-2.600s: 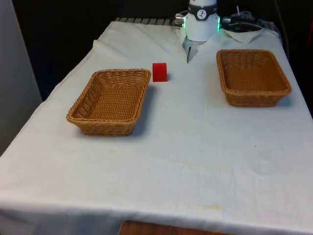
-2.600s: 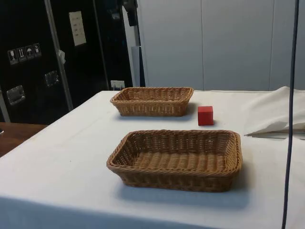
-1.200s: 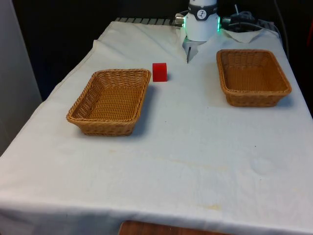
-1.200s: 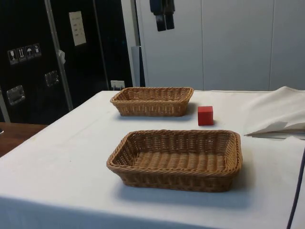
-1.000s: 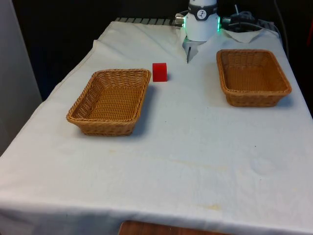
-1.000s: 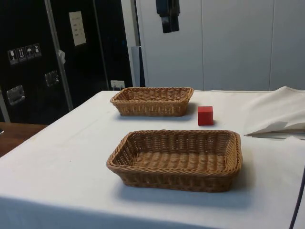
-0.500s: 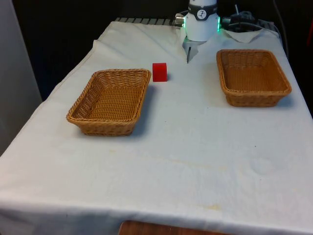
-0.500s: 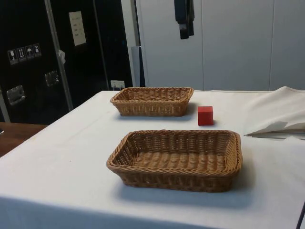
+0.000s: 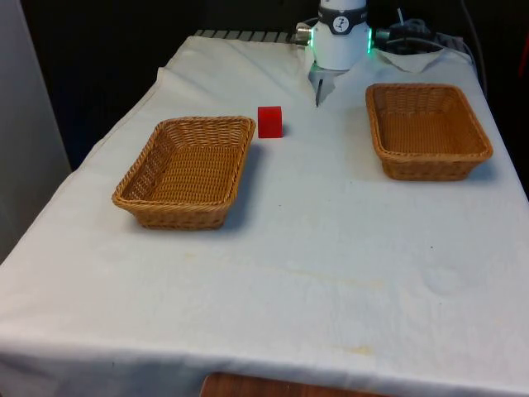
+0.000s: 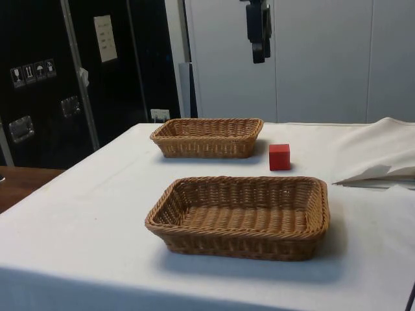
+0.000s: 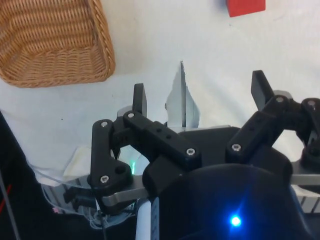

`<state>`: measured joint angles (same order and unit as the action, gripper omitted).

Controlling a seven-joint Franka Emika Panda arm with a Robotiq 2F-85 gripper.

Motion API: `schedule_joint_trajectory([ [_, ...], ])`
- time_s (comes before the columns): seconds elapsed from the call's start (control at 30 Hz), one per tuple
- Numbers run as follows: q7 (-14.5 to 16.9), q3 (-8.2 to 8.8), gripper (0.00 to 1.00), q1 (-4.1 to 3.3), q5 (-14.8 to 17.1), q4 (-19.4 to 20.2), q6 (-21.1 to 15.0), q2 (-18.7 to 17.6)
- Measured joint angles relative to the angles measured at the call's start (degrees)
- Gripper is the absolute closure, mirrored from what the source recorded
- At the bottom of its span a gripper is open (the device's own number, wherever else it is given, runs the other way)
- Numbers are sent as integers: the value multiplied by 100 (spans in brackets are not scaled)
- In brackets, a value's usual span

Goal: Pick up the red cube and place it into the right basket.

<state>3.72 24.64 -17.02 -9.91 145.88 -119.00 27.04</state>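
The red cube (image 9: 269,121) sits on the white cloth just beyond the far corner of the basket on the front view's left (image 9: 186,169). The right basket (image 9: 427,130) is empty; in the side view it is the near one (image 10: 240,217), and the cube (image 10: 279,157) lies beyond it, beside the far basket (image 10: 207,137). My gripper (image 10: 259,57) hangs high above the table, pointing down. In the wrist view the gripper (image 11: 200,95) is open with nothing between its fingers, the cube (image 11: 245,7) and the right basket (image 11: 50,45) far below.
A raised fold of cloth (image 9: 317,89) stands in front of the robot base (image 9: 340,33), and it lies between the fingers in the wrist view. Rumpled cloth (image 10: 376,152) lies at the table's robot end.
In the side view the gripper has travelled from the upper left to the right and a little lower, nearer above the cube. The cube and both baskets have not moved.
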Motion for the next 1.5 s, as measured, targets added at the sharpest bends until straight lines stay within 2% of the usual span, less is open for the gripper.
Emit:
schedule_joint_trajectory([
  [0.13, 23, 52, 0, 17, -40, 63, -74, -6],
  [0.33, 178, 344, 0, 23, -212, 241, -413, -120],
  [0.63, 264, 619, 0, 29, -395, 487, -819, -269],
  [0.83, 275, 693, 0, 29, -441, 688, -1094, -298],
  [1.2, 275, 865, 0, 40, -567, 1169, -1839, -390],
  [1.37, 292, 911, 0, 40, -567, 1278, -2149, -550],
  [1.5, 315, 963, 0, 40, -567, 1415, -2590, -796],
])
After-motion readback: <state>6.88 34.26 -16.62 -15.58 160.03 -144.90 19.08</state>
